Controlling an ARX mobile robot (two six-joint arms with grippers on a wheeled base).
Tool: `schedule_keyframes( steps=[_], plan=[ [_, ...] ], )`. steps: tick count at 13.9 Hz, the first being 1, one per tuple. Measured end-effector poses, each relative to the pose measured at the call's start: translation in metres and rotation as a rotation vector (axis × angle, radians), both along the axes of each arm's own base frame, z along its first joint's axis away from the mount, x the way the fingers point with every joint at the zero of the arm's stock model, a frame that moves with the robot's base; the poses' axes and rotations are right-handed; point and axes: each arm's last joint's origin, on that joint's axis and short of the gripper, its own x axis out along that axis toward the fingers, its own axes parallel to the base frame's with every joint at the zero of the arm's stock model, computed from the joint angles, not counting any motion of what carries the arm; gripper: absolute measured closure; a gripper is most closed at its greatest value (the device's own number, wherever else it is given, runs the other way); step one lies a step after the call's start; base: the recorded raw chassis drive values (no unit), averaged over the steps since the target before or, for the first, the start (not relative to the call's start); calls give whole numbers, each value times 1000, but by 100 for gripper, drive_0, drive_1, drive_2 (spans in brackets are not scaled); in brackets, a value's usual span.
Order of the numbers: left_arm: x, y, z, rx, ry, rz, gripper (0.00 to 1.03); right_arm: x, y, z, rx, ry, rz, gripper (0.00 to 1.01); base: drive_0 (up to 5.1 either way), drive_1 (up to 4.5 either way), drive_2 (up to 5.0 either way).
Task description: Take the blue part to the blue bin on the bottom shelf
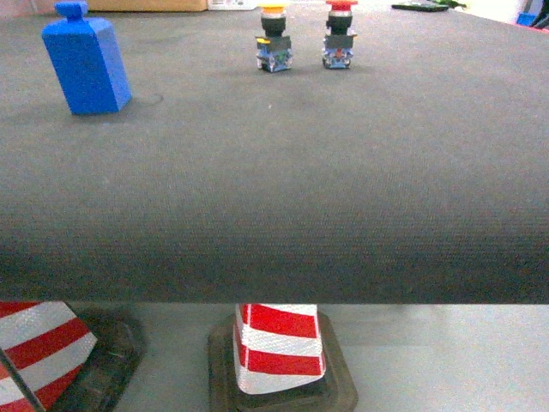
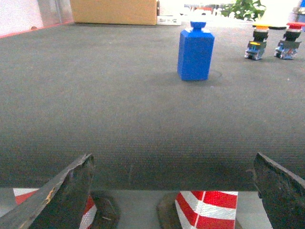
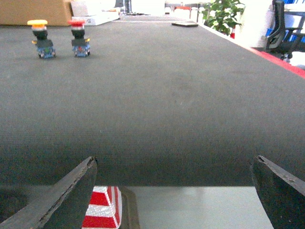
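Note:
The blue part [image 1: 86,62] stands upright on the dark table at the far left; the left wrist view shows the blue part [image 2: 195,51] ahead, right of centre. My left gripper [image 2: 174,164] is open at the table's near edge, well short of the part, nothing between its fingers [image 2: 71,191]. My right gripper [image 3: 174,164] is open too, at the near edge further right, empty. Neither gripper shows in the head view. The blue bin and the bottom shelf are out of view.
A yellow-capped push button [image 1: 274,39] and a red-capped push button [image 1: 340,36] stand at the table's far side. Red-and-white striped cones [image 1: 279,348] stand on the floor below the table's near edge. A cardboard box [image 2: 113,11] lies beyond the table.

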Motion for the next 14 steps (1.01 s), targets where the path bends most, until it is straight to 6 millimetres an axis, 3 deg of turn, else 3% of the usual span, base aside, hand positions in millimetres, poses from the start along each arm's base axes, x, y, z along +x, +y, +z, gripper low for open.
schedule_keyframes(
  steps=[14],
  plan=[
    [0, 0, 1, 0, -5, 1, 5, 0, 0, 0, -1, -5, 1, 3, 0, 0, 0]
  ],
)
